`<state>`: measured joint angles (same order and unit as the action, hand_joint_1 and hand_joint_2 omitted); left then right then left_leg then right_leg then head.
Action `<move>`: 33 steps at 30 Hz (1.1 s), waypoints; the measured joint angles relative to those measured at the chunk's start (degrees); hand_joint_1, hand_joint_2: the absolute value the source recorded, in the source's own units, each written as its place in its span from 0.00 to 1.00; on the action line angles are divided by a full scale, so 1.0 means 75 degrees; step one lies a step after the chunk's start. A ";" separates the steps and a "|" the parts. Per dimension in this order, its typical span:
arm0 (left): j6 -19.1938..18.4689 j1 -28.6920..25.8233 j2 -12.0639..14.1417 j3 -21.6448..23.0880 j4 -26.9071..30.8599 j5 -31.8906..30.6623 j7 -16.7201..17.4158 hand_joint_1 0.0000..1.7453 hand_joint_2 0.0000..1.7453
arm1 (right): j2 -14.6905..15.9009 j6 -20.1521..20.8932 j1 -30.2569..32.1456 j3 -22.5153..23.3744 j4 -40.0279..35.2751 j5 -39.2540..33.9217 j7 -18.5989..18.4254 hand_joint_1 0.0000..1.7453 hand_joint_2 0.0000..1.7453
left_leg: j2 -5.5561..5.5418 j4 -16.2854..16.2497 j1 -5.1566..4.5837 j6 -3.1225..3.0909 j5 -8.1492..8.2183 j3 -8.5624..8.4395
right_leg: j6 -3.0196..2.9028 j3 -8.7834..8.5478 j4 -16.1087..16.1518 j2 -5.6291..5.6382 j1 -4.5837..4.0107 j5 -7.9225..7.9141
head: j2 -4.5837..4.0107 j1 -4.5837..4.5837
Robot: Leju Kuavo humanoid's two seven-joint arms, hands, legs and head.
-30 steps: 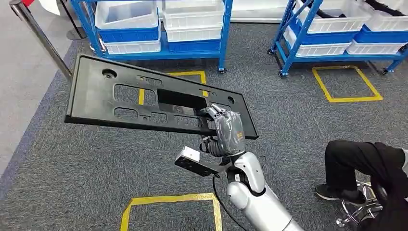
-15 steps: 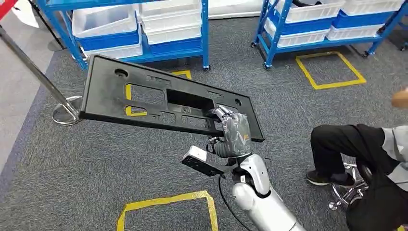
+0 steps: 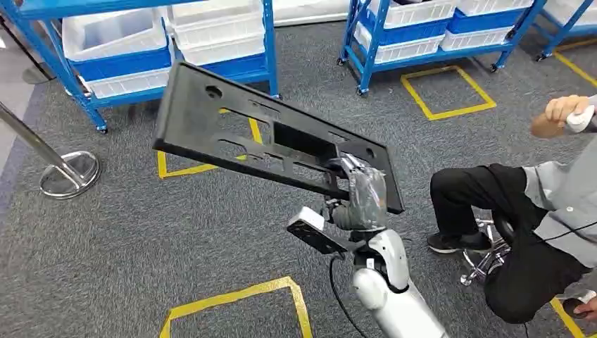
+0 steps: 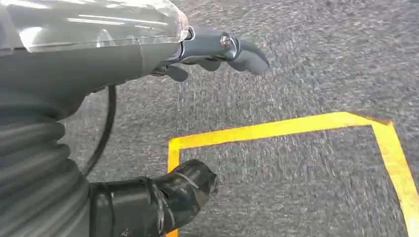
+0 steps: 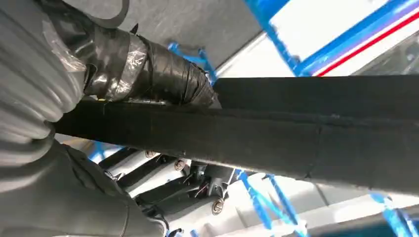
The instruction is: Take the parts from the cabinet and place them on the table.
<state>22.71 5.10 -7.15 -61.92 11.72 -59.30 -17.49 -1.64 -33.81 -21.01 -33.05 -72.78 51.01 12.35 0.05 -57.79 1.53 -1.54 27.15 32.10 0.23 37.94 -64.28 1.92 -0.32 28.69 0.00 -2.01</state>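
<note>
Panel (image 3: 267,144), the long black plastic part we took for the task, is up in the air over the grey carpet (image 3: 141,232), carried at one end by our right hand (image 3: 362,191), whose fingers are closed over its near edge; the far end reaches toward the blue rack (image 3: 271,49) and hangs above the yellow floor square just in front of that rack. From the right wrist view we see the taped thumb (image 5: 148,69) lying on the upper face and the edge (image 5: 276,138) of the panel running out from it, matte and slightly rough, with a raised rim. We judge it stiff and fairly light, a flat moulded plate with rectangular cut-outs and a few round holes, yet long enough that a one-ended hold leaves much lever arm, so it may sag or twist in the grip. A hold nearer the middle, perhaps by the rim of the large cut-out, would likely steady it. Our left hand (image 4: 197,54) hangs over the carpet near a yellow tape corner (image 4: 276,133), fingers loosely apart and holding nothing. Beside the panel's near end, away from the rack, a person (image 3: 535,211) sits on a stool. No desk is in sight.
</note>
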 joint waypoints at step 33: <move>-0.0038 -0.0039 -0.0061 -0.0012 0.0009 0.0020 -0.0207 0.00 1.00 | 0.0268 -0.0257 0.0855 0.0560 -0.0822 -0.0009 0.0061 1.00 1.00 | 0.0139 0.0041 0.0000 -0.0048 0.0024 -0.0062 | 0.0143 0.0702 -0.1375 -0.0178 0.0127 0.0534 | 0.0000 -0.0067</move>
<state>22.43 4.81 -7.61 -62.01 11.78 -59.15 -19.04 0.37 -35.74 -14.60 -28.85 -78.95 50.95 12.81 1.09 -57.48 1.53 -1.91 27.33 31.63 1.31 43.20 -74.59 0.59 0.64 32.70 0.00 -2.51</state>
